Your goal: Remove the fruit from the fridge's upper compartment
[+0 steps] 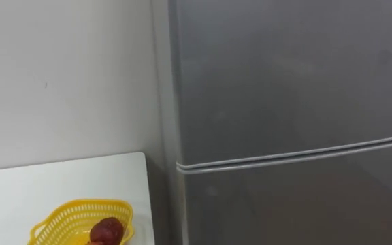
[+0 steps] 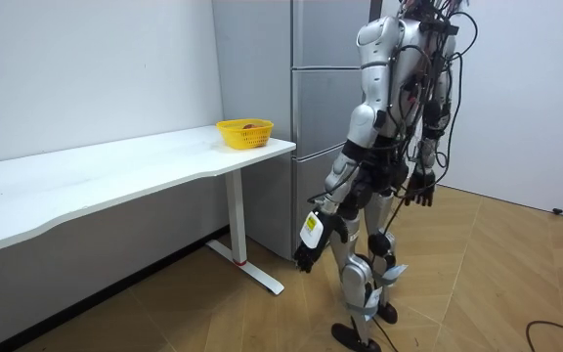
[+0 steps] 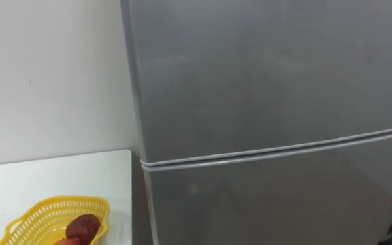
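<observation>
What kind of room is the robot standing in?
Likely a plain room set up as a kitchen corner: a grey fridge, doors closed, a long white table beside it along a bare wall, and a yellow basket on the table.

White table [image 2: 115,176] runs along the white wall [image 2: 86,68]: long top, wavy front edge. One white leg [image 2: 234,215] shows under its far end, standing on a flat foot that lies across the floor [image 2: 497,284]. Floor is light wood planks laid at angles. Yellow plastic basket [image 2: 245,137] sits on that same end of the table, close to the corner, with openwork sides and a scalloped rim. In it lies a dark red roundish fruit [image 1: 106,230]. Something reddish-orange is touching the fruit, cut off at the frame edge, can't tell what it is. Another white wall stands at the room view's right.
</observation>
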### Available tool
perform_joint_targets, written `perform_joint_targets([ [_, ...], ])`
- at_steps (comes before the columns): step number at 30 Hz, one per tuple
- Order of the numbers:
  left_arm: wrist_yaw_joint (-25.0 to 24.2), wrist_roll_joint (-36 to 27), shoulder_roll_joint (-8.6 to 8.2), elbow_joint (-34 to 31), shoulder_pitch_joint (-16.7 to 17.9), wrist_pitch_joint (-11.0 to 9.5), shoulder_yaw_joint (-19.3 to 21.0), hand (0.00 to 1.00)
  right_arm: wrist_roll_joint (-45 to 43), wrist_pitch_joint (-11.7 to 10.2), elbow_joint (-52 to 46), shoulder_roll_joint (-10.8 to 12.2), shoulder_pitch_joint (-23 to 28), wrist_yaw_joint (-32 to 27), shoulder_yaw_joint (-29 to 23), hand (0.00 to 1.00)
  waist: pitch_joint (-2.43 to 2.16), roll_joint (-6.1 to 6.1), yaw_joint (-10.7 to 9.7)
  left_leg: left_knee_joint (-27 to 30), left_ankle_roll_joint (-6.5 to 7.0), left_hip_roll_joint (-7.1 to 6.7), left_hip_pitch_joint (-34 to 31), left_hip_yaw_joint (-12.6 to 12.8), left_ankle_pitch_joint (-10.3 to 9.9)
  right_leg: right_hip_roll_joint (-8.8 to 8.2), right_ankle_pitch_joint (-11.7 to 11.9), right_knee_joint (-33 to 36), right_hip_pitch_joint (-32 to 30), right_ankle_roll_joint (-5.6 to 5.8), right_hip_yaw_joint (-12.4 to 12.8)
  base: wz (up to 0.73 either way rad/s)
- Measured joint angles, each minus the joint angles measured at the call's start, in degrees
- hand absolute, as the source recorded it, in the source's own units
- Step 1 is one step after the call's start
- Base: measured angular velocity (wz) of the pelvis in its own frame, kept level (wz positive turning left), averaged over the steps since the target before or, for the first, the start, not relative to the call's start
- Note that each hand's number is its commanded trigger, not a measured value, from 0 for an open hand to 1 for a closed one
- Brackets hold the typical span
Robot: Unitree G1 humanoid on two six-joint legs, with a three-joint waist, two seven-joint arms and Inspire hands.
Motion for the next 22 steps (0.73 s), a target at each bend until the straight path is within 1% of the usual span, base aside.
perform_joint_targets([
  [1, -0.1, 0.0, -0.22, 0.2, -0.7, 0.3, 0.1, 0.0, -0.3, 0.7, -0.2, -0.1, -0.5, 0.9, 0.8, 0.0, -0.02, 0.08, 0.7, 0.0, 0.0, -0.03, -0.1, -0.2, 0.0, -0.06, 0.0, 0.1, 0.0, -0.02, -0.4, 0.09],
  [4, -0.6, 0.1, -0.63, 0.6, -1.4, 1.1, 0.1, 0.0, -0.7, 2.2, 0.0, -0.1, -2.3, 2.8, 0.9, 0.0, -0.03, -0.16, 1.1, 0.3, 0.02, -0.4, -0.3, -1.5, 0.0, -0.78, -0.5, 0.1, 0.5, 0.11, -1.9, 0.25],
  [5, -0.9, 0.1, -0.65, 0.6, -1.3, 1.2, 0.1, 0.0, -0.8, 2.4, 0.0, -0.1, -2.4, 3.1, 0.8, 0.0, -0.02, -0.22, 1.3, 0.5, 0.02, -0.45, -0.3, -1.6, 0.0, -0.78, -0.5, 0.1, 0.7, 0.12, -2.2, 0.19],
  [7, -1.9, 0.1, -0.61, 0.5, -1.2, 2.4, 0.1, 0.0, -1.0, 2.7, 0.0, -0.1, -3.5, 4.3, 0.9, 0.0, 0.04, -0.57, 1.9, 0.9, 0.02, -0.69, -0.3, -2.4, 0.0, -1.1, -0.7, -0.2, 1.4, 0.28, -3.3, 0.18],
  [8, -2.1, 0.1, -0.61, 0.4, -1.2, 2.6, 0.1, 0.0, -0.9, 2.9, 0.0, -0.1, -3.7, 4.6, 0.9, 0.0, 0.06, -0.65, 2.1, 0.9, 0.02, -0.78, -0.3, -2.9, 0.0, -1.2, -0.8, -0.2, 1.4, 0.31, -3.6, 0.22],
  [10, -2.3, 0.1, -0.65, 0.4, -1.2, 2.9, 0.1, 0.0, -0.1, 3.7, 0.0, -0.1, -4.6, 5.9, 0.9, 0.0, 0.11, -0.94, 2.4, 1.0, 0.03, -1.12, -0.8, -4.0, 0.0, -1.91, -1.4, -0.2, 1.3, 0.49, -4.5, 0.23],
  [12, -2.3, 0.2, -0.64, 0.3, -1.5, 3.2, 0.0, 0.0, -0.1, 3.7, -0.2, -0.1, -4.7, 7.0, 1.0, 0.0, 0.06, -1.17, 2.9, 1.0, 0.04, -1.37, -0.8, -4.6, 0.0, -1.85, -1.8, -0.1, 1.3, 0.64, -4.6, 0.16],
  [13, -2.4, 0.2, -0.64, 0.3, -1.7, 3.2, 0.0, 0.0, -0.2, 3.7, -0.5, -0.1, -4.8, 7.6, 1.5, 0.0, 0.08, -1.21, 3.8, 1.0, 0.04, -1.38, -0.9, -4.6, 0.0, -1.84, -1.8, -0.1, 1.3, 0.64, -4.6, 0.05],
  [16, -3.2, 0.2, -0.59, 0.3, -1.8, 3.3, -0.1, 0.0, -0.2, 3.4, -1.8, -0.1, -5.3, 8.9, 3.5, 0.0, 0.19, -1.36, 5.0, 1.0, 0.03, -1.37, -0.9, -4.6, 0.0, -1.9, -1.8, -0.2, 1.3, 0.62, -4.6, 0.0],
  [18, -3.4, 0.2, -0.67, 0.3, -1.9, 3.4, -0.3, 0.0, -0.1, 3.2, -1.8, -0.1, -5.8, 8.9, 4.8, 0.0, 0.22, -1.35, 5.3, 1.0, 0.03, -1.39, -1.0, -4.6, 0.0, -1.86, -1.8, -0.1, 1.6, 0.62, -4.6, 0.04],
  [19, -3.4, 0.2, -0.65, 0.7, -1.9, 3.5, -0.6, 0.0, 0.1, 3.0, -1.5, 0.0, -6.0, 8.8, 5.1, 0.0, 0.33, -1.33, 5.2, 1.1, 0.03, -1.49, -0.8, -5.0, 0.0, -1.89, -1.8, -0.5, 2.0, 0.65, -4.9, 0.12],
  [22, -3.6, 0.7, -0.69, 1.0, -2.2, 3.6, -0.5, 0.0, -0.1, 3.1, -1.3, 0.0, -5.8, 8.7, 4.8, 0.0, 0.34, -1.23, 5.1, 1.2, 0.03, -1.59, -1.0, -5.6, 0.0, -2.13, -1.8, -1.0, 2.3, 0.74, -5.4, 0.12],
])
